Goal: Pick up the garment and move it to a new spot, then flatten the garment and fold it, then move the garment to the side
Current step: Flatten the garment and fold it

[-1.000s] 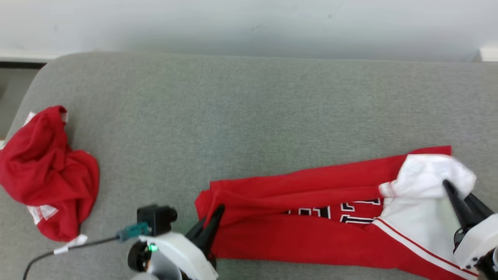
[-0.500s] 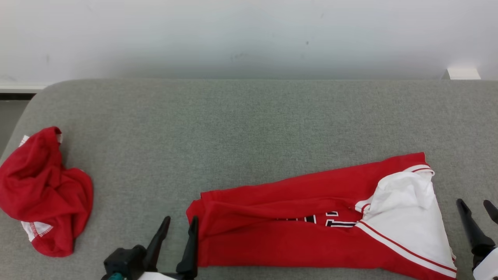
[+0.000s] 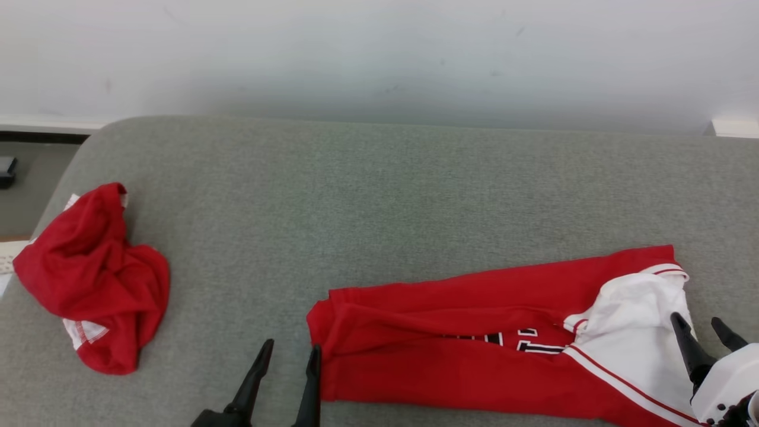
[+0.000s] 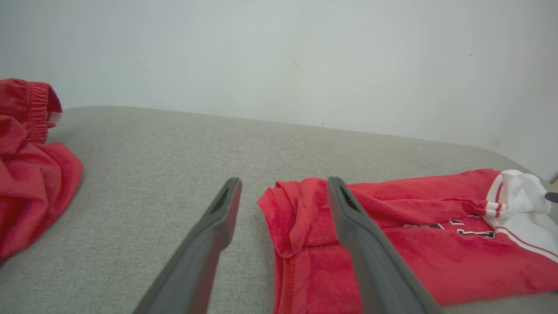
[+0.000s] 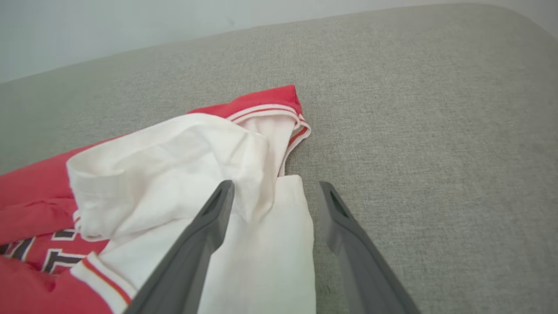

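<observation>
While the lengthwise-folded red-and-white cloth jersey (image 3: 450,323) awaits a likely crosswise fold, the left claw (image 3: 293,345) and right claw (image 3: 695,319), both spread and empty, sit at its 9 and 3 o'clock ends, which they would need to pinch.

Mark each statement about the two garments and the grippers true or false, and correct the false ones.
1. The left gripper and the right gripper are both open. True.
2. A crumpled red garment lies apart from the folded garment, on the robot's left. True.
3. The folded garment hangs in the air. False: it lies on the grey surface.
4. The end of the folded garment near the left gripper is white. False: that end is red, and the white section is by the right gripper.
</observation>
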Robot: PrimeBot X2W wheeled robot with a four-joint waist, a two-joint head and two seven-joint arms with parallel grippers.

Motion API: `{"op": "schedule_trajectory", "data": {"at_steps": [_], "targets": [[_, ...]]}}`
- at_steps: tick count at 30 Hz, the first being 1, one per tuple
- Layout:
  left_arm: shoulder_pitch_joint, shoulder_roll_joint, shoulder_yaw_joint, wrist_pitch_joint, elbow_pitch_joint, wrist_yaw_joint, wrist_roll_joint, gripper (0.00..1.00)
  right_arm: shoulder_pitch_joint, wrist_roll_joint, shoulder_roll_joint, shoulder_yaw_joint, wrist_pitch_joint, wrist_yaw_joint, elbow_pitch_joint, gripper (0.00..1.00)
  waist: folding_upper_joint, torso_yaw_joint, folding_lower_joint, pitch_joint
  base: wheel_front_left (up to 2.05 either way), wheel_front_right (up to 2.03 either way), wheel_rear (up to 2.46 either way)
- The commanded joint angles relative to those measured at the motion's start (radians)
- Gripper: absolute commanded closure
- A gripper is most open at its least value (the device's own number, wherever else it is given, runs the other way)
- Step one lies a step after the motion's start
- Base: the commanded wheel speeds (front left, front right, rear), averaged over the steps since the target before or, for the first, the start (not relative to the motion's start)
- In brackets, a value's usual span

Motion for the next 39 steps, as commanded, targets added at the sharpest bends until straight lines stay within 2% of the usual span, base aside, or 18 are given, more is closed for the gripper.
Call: {"op": "schedule_trajectory", "data": {"at_steps": [1, 8, 10, 15, 16, 17, 18, 27, 35, 39], "targets": [[0.001, -0.006, 0.012, 0.000, 0.000, -0.008, 0.015, 0.00, -0.022, -0.016, 0.006, -0.009, 0.010, -0.001, 0.024, 0.00, -0.0001, 0.016, 0.0001, 0.012, 0.00, 0.00, 0.00], [-0.016, -0.028, 0.041, 0.000, 0.002, -0.048, 0.059, 0.00, -0.105, -0.073, 0.033, -0.053, 0.039, -0.001, 0.176, 0.00, -0.0001, 0.052, 0.0001, 0.042, 0.00, 0.00, 0.00], [-0.016, -0.030, 0.046, 0.000, 0.006, -0.057, 0.065, 0.00, -0.122, -0.051, 0.054, -0.069, 0.046, -0.001, 0.219, 0.00, -0.0001, 0.061, 0.0001, 0.044, 0.00, 0.00, 0.00], [-0.003, -0.034, 0.049, 0.000, 0.015, -0.067, 0.071, 0.00, -0.122, 0.040, 0.102, -0.011, 0.099, 0.001, 0.255, 0.00, -0.0001, 0.077, 0.0001, 0.040, 0.00, 0.00, 0.00], [0.000, -0.034, 0.049, 0.000, 0.018, -0.067, 0.070, 0.00, -0.121, 0.056, 0.102, 0.001, 0.100, 0.001, 0.253, 0.07, -0.0001, 0.079, 0.0001, 0.038, 0.00, 0.00, 0.00], [0.001, -0.035, 0.049, 0.000, 0.020, -0.068, 0.071, 0.00, -0.124, 0.076, 0.102, 0.010, 0.091, 0.001, 0.248, 0.70, -0.0001, 0.080, 0.0001, 0.036, 0.00, 0.00, 0.00], [0.003, -0.035, 0.048, 0.000, 0.023, -0.070, 0.073, 0.00, -0.127, 0.093, 0.102, 0.016, 0.080, 0.001, 0.244, 1.00, -0.0001, 0.081, 0.0001, 0.033, 0.00, 0.00, 0.00], [0.032, -0.036, 0.050, 0.000, 0.060, -0.078, 0.075, 0.00, -0.114, 0.199, 0.006, -0.007, 0.022, 0.000, 0.257, 1.00, -0.0001, 0.065, 0.0001, -0.014, 0.00, 0.00, 0.00], [0.046, -0.036, 0.050, -0.001, 0.086, -0.083, 0.068, 0.00, -0.069, 0.220, -0.166, -0.149, 0.017, -0.001, 0.289, 1.00, -0.0001, 0.048, 0.0001, -0.038, 0.00, 0.00, 0.00], [0.041, -0.036, 0.040, -0.001, 0.102, -0.085, 0.053, 0.00, -0.061, 0.200, -0.252, -0.216, 0.056, -0.001, 0.247, 1.00, -0.0001, 0.041, 0.0001, -0.038, 0.00, 0.00, 0.00]]}}
